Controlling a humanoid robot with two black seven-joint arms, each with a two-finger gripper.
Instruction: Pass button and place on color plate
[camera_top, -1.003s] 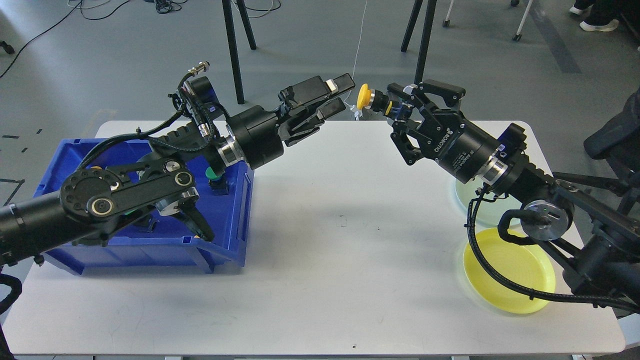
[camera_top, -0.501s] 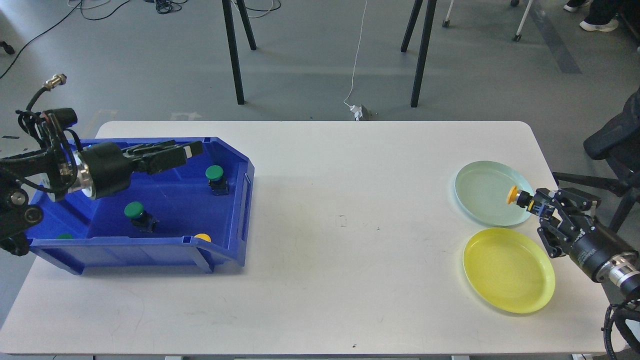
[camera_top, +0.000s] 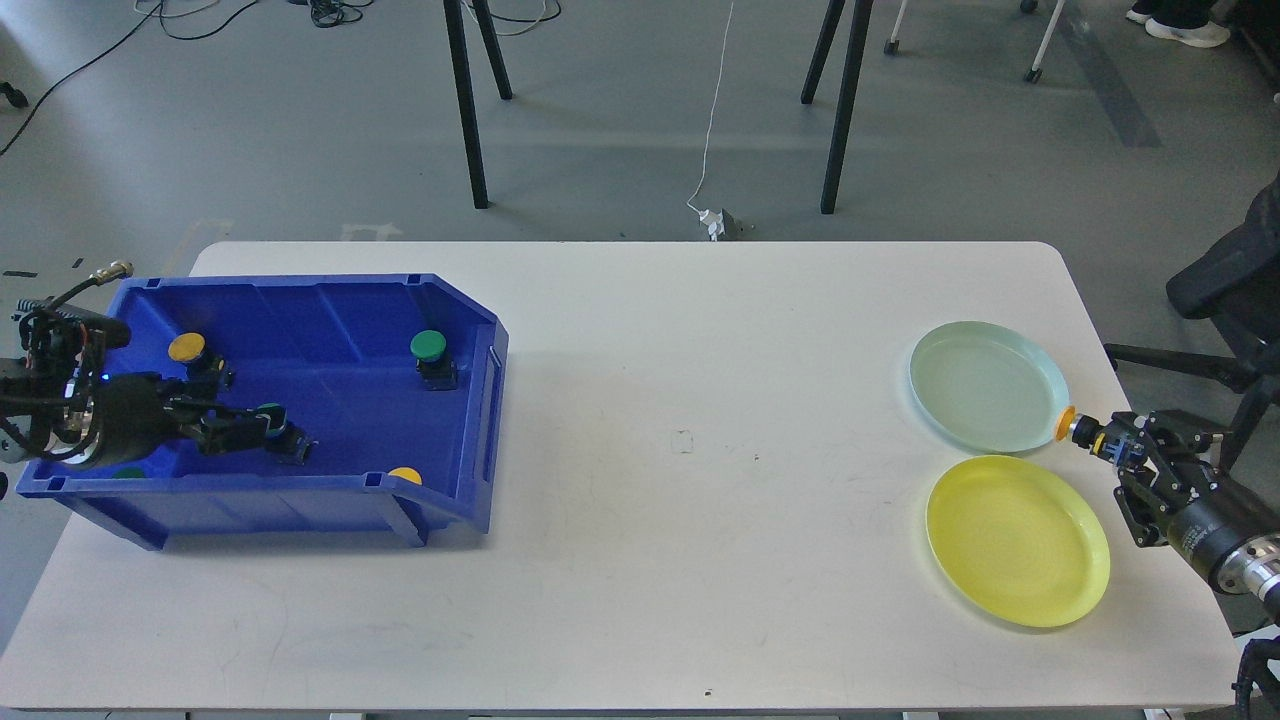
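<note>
- Right claw (camera_top: 1105, 441) grips the yellow-capped push button (camera_top: 1068, 424), cap pointing left, at the pale green plate's (camera_top: 985, 385) right rim.
- The round yellow plastic plate (camera_top: 1017, 540) lies just below-left, nearest this arm.
- Left claw (camera_top: 255, 428) sits in the blue plastic bin (camera_top: 330, 500); grip unclear.

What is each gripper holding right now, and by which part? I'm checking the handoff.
The right gripper holds the yellow button by its dark body, cap pointing away. The left gripper is at a green button in the blue bin; grip unclear.
</note>
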